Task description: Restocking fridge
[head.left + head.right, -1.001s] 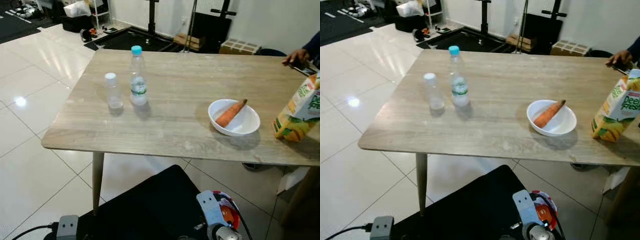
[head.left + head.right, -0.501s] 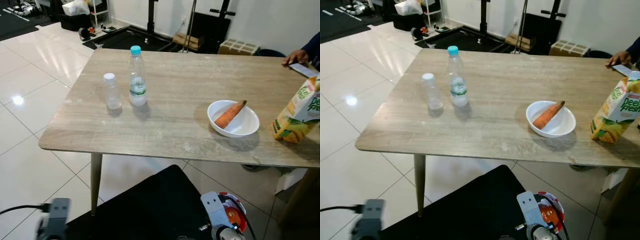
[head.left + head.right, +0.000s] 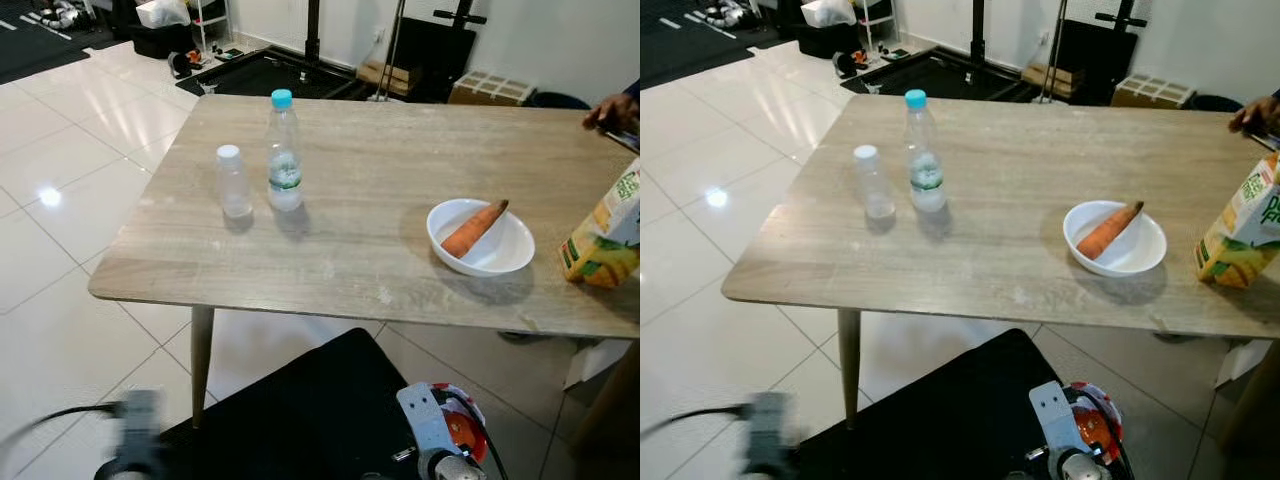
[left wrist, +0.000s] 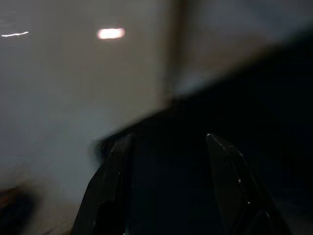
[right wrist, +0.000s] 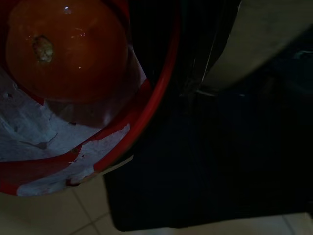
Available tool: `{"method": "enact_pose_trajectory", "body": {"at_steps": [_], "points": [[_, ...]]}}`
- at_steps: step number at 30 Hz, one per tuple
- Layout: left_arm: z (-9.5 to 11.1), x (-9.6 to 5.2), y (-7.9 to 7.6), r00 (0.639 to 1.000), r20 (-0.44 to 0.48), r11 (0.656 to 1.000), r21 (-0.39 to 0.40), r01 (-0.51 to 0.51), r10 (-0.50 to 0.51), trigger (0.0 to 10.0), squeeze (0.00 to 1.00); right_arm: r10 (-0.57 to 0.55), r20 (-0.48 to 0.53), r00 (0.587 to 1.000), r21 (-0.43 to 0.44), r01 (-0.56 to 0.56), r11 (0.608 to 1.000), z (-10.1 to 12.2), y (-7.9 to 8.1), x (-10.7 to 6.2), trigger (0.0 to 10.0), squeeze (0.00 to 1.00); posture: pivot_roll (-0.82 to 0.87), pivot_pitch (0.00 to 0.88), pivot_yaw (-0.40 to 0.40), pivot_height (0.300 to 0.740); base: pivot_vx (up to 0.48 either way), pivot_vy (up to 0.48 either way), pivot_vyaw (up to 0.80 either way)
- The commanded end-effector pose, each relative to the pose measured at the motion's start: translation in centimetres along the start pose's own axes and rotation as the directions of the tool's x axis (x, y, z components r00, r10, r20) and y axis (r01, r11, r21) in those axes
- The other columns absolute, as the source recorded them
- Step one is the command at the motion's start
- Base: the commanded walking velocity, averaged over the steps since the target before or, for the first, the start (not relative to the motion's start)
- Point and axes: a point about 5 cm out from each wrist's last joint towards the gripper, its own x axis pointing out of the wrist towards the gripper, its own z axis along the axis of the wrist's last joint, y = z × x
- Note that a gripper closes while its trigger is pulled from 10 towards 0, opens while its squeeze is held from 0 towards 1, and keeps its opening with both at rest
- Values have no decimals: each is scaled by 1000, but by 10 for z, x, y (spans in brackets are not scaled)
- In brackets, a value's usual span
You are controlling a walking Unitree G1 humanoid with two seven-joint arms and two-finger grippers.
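the pale wood-grain rectangular surface point(image 3: 380, 160) carries the stock: a tall clear plastic bottle with a blue cap point(image 3: 284, 152) near the centre, a short clear bottle with a white cap point(image 3: 233, 182) just beside it at nine o'clock, a white round bowl point(image 3: 481, 238) holding an orange carrot point(image 3: 473, 228) at three o'clock, and a yellow-green juice carton point(image 3: 611, 235) farther out that way. the left hand point(image 4: 168, 186) hangs low with its fingers spread and nothing between them; whether the right hand point(image 3: 440, 440), at six o'clock beside a red-rimmed container with an orange round fruit point(image 5: 63, 49), is spread or pressed together, i cannot tell. the step looks like an approach: square up to the near edge, then reach the bottles first. floor is open at nine o'clock; a person's hand point(image 3: 612, 108) rests at two o'clock.
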Motion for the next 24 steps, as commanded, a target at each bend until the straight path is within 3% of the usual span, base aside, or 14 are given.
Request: {"method": "enact_pose_trajectory", "body": {"at_steps": [1,5,6,10,14,19,24], "points": [[-2,-2,1,1000,5,1000,20,-13,13,10000,0,-14,0,1000,-10,14,1000,-2,-5,-1,10000,0,-127,102,-1,740,0,0,0],[4,1,-8,999,38,999,-35,-14,16,10000,0,-9,-21,1000,-33,9,999,-7,-4,-2,10000,0,-136,109,12,740,0,0,0],[8,1,-14,997,69,996,-81,37,-32,10000,0,-4,-19,1000,-14,4,1000,-7,-5,-3,10000,0,-134,109,12,740,0,0,0],[7,2,-26,988,57,986,-71,148,-144,10000,0,-23,-25,999,26,24,999,-9,-9,-4,10000,0,-130,106,8,740,0,0,0],[7,1,-30,982,54,979,-82,187,-183,10000,0,-36,-54,998,6,36,999,-16,-10,-6,10000,0,-136,99,2,740,0,0,0],[1,-1,-29,984,19,984,-14,179,-179,10000,0,-57,-60,997,45,60,997,-18,-10,-6,10000,0,-144,121,27,740,0,0,0],[-2,-3,-29,983,15,982,-22,185,-185,10000,0,-62,-55,997,70,66,995,-20,-11,-8,10000,0,-138,111,25,740,0,0,-661]]}}
